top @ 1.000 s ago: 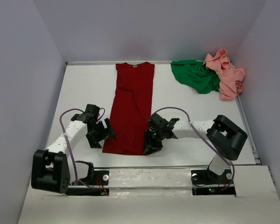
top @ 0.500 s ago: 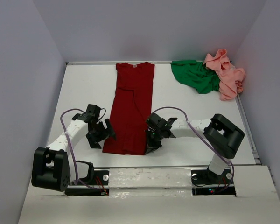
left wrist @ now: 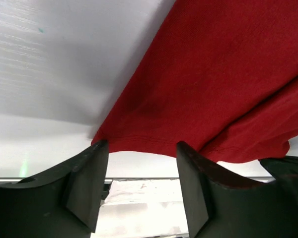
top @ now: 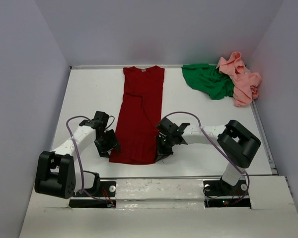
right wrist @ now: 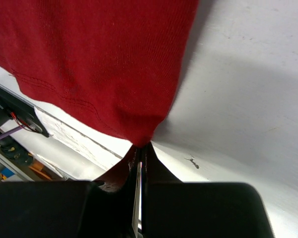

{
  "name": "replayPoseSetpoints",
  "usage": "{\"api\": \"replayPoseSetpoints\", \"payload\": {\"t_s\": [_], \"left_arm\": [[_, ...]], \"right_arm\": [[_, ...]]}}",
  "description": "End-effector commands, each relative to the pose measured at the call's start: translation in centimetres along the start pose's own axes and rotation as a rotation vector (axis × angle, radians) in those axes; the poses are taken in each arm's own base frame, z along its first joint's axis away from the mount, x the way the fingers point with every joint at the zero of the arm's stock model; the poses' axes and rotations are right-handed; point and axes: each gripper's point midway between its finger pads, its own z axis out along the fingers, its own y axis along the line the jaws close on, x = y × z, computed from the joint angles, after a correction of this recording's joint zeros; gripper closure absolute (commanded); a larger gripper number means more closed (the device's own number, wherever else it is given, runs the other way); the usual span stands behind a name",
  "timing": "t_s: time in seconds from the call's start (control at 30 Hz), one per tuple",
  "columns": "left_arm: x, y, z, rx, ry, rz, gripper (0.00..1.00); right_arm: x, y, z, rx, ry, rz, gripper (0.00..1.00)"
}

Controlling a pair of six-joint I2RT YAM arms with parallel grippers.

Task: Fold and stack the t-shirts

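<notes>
A dark red t-shirt (top: 139, 114) lies folded lengthwise into a long strip down the middle of the table, collar at the far end. My left gripper (top: 111, 148) is at its near left corner. In the left wrist view its jaws (left wrist: 141, 145) stand open, with the hem (left wrist: 139, 144) just at their tips and nothing pinched. My right gripper (top: 159, 154) is at the near right corner, and the right wrist view shows it (right wrist: 141, 145) shut on that corner of the red cloth (right wrist: 94, 54). A bright green t-shirt (top: 208, 81) and a salmon pink t-shirt (top: 241, 79) lie crumpled at the far right.
The white table (top: 89, 94) is boxed in by grey walls on the left, back and right. Its near edge (top: 184, 177) runs just behind both grippers, with the arm bases below it. The green and pink heap sits against the right wall.
My right gripper has shut on the shirt's near right corner. My left gripper has slid right up to the near left corner, and its jaws have narrowed a little.
</notes>
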Motion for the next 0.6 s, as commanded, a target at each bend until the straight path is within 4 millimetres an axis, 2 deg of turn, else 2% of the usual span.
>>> {"api": "replayPoseSetpoints", "payload": {"t_s": [0.0, 0.17, 0.27, 0.47, 0.57], "left_arm": [[-0.1, 0.0, -0.5, -0.01, -0.001, -0.005, 0.38], [0.2, 0.0, -0.2, -0.02, 0.023, -0.002, 0.37], [0.5, -0.1, -0.2, -0.03, 0.039, 0.014, 0.27], [-0.7, 1.6, -1.2, -0.173, -0.012, -0.047, 0.27], [-0.7, 1.8, -1.1, -0.185, -0.005, -0.049, 0.27]], "right_arm": [[-0.4, 0.4, -0.8, -0.016, -0.024, -0.024, 1.0], [-0.6, 0.2, -1.0, -0.018, -0.029, -0.02, 1.0], [-0.4, 0.1, -1.0, -0.017, -0.026, -0.021, 1.0], [-0.8, -0.2, -1.4, -0.021, -0.036, -0.009, 1.0], [-0.8, -0.1, -1.5, -0.025, -0.038, -0.014, 1.0]]}}
